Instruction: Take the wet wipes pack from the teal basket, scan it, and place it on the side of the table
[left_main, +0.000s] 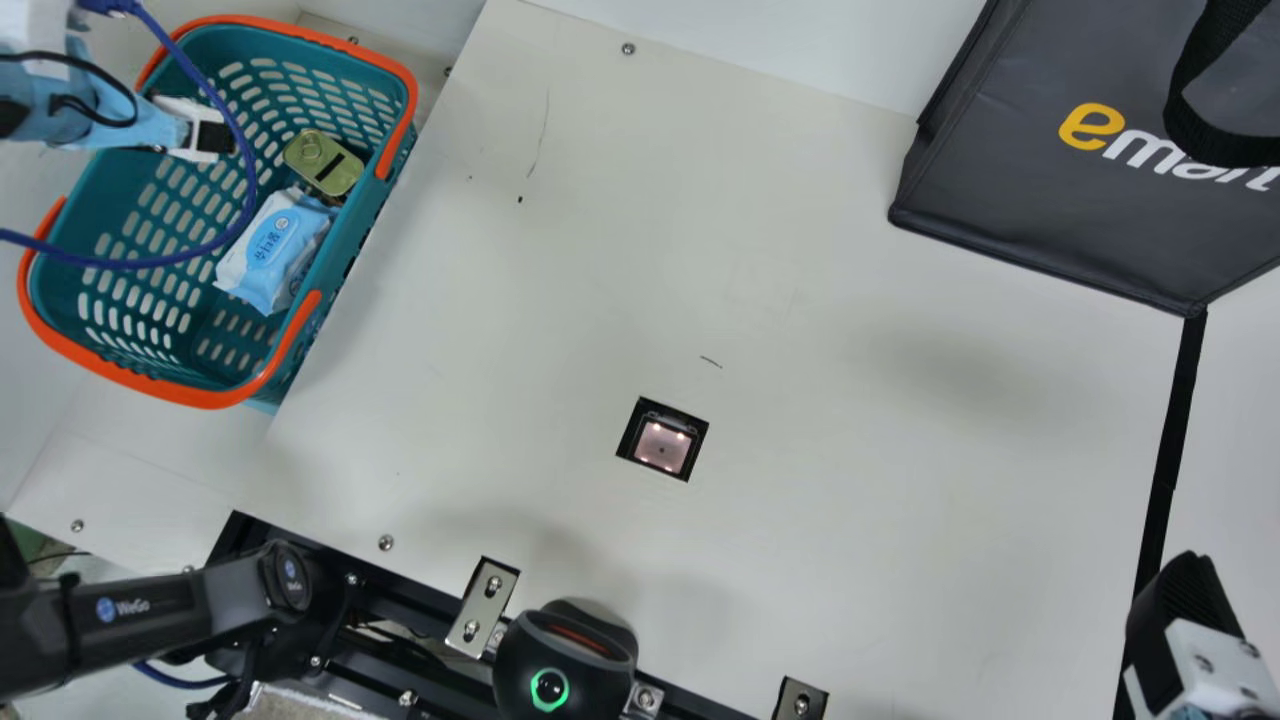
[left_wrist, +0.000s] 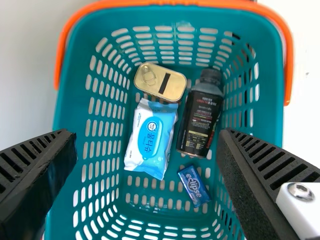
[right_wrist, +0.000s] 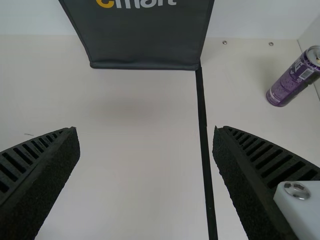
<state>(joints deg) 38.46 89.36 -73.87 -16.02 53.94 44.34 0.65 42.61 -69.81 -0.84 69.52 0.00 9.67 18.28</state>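
Observation:
The teal basket (left_main: 350, 235) with orange rim and handles stands at the main view's upper left. Inside it lies the blue-and-white wet wipes pack (left_main: 275, 250), against the tin. My left gripper (left_main: 215, 138) is over the basket; in the left wrist view the gripper (left_wrist: 147, 160) is open above the wipes pack (left_wrist: 151, 137), fingers apart and nothing between them. The scanner window (left_main: 663, 445) glows in the tabletop. My right gripper (left_main: 1180, 600) is at the main view's lower right; in the right wrist view the gripper (right_wrist: 146, 160) is open over the bare table.
Also in the basket are a gold tin (left_wrist: 160, 82), a dark bottle (left_wrist: 201, 115) and a small blue box (left_wrist: 194, 186). A black bag (left_main: 1060, 220) stands at the back right. Beyond a black strip (right_wrist: 204, 130) stands a purple can (right_wrist: 292, 80).

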